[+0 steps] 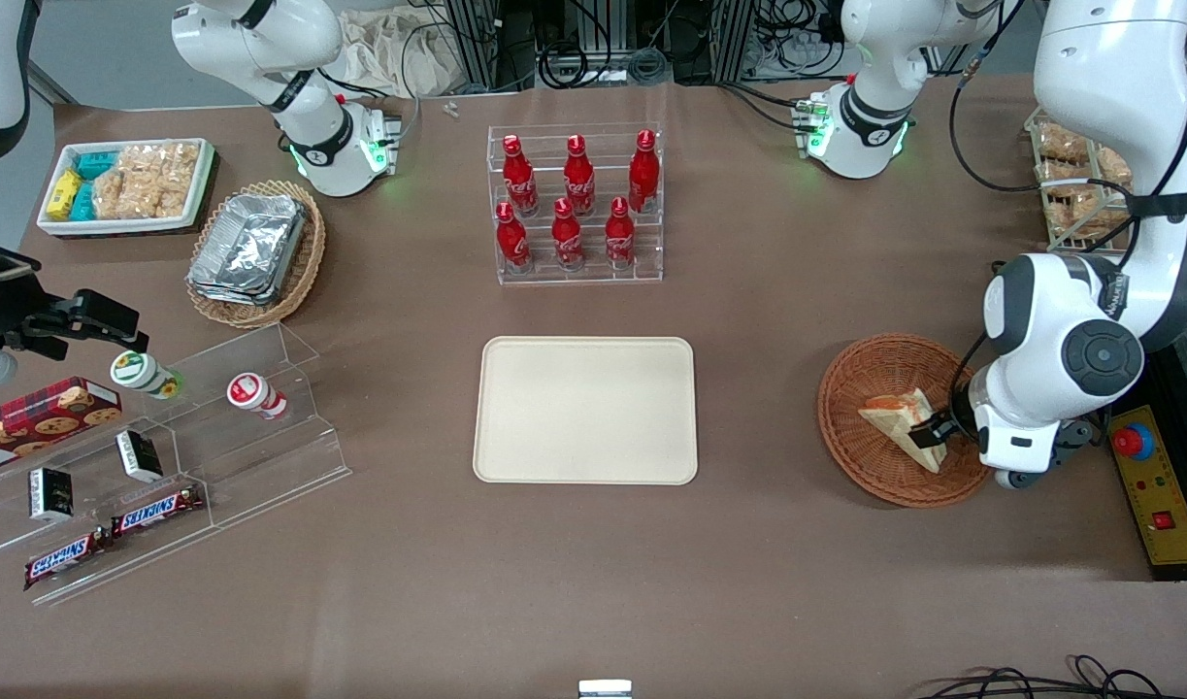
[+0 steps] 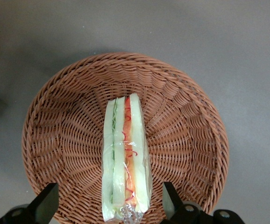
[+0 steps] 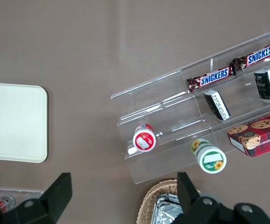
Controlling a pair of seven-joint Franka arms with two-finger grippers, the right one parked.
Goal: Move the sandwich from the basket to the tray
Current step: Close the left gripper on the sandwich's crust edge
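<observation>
The sandwich (image 1: 899, 413), a wrapped wedge of pale bread with orange-red and green filling, lies in the round reddish-brown wicker basket (image 1: 845, 388) toward the working arm's end of the table. My left gripper (image 1: 933, 432) hangs low over the basket, open. In the left wrist view the sandwich (image 2: 125, 154) rests on edge in the basket (image 2: 186, 121), with the gripper (image 2: 109, 203) still above its near end. One finger shows on each side of it, with a gap to the bread on both sides. The cream-beige tray (image 1: 585, 408) sits bare at the table's middle.
A clear rack of red cola bottles (image 1: 574, 209) stands farther from the front camera than the tray. A control box with a red button (image 1: 1156, 485) lies beside the basket. Toward the parked arm's end are a foil-tray basket (image 1: 258, 252), a snack tray (image 1: 127, 184) and an acrylic stand (image 1: 166, 466).
</observation>
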